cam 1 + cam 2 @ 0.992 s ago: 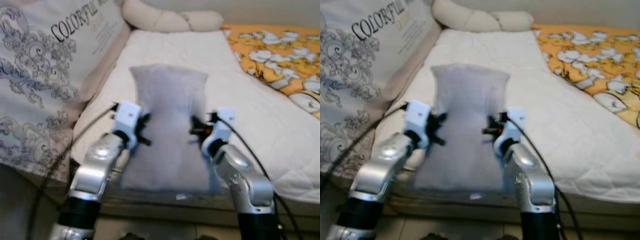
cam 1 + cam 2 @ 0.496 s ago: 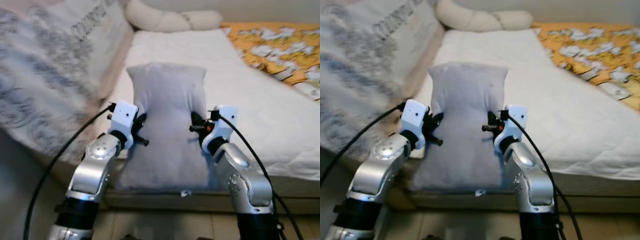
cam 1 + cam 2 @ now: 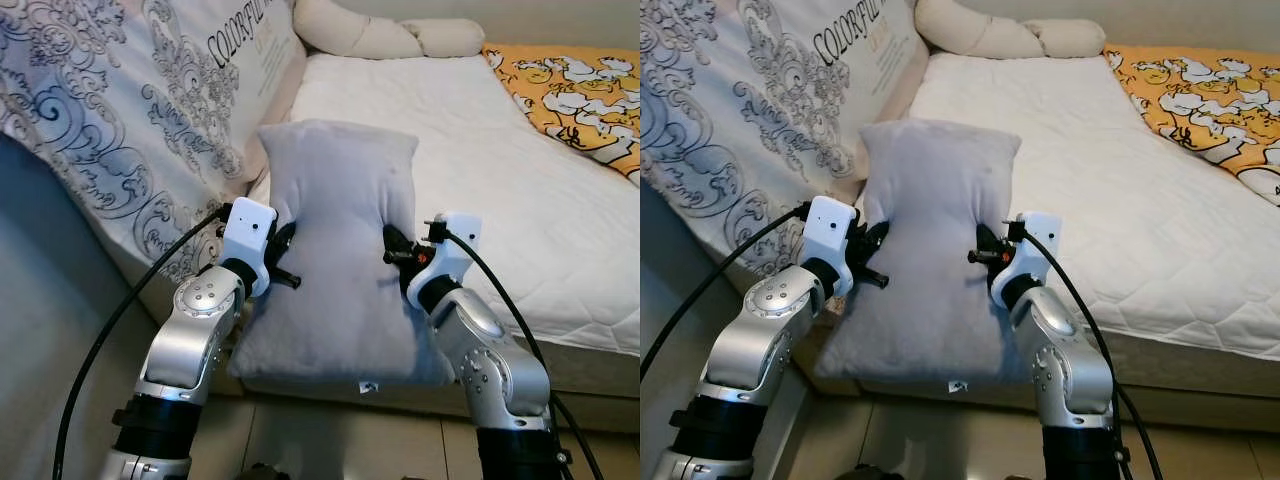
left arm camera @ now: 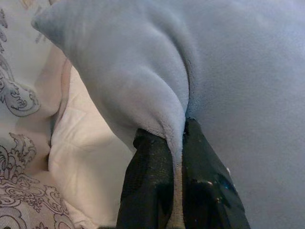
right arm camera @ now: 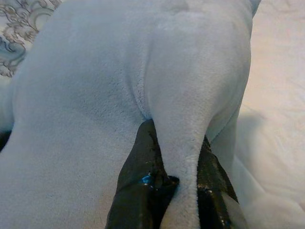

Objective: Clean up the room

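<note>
Now, change: view has swung left, patterned cushion (image 3: 150,110) fills more of it; carry unchanged
Pillow (image 3: 335,250): over bed's (image 3: 480,150) near-left corner
Left gripper (image 4: 174,191): jaws clenched on pillow edge
Right gripper (image 5: 181,186): likewise
Meaning: pillow not yet placed

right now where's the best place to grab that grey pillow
By its two long side edges, one gripper from each side. The grey pillow is soft, so its edges fold into pinchable ridges: the left gripper and right gripper each clamp one at mid-height, which keeps it balanced.
</note>
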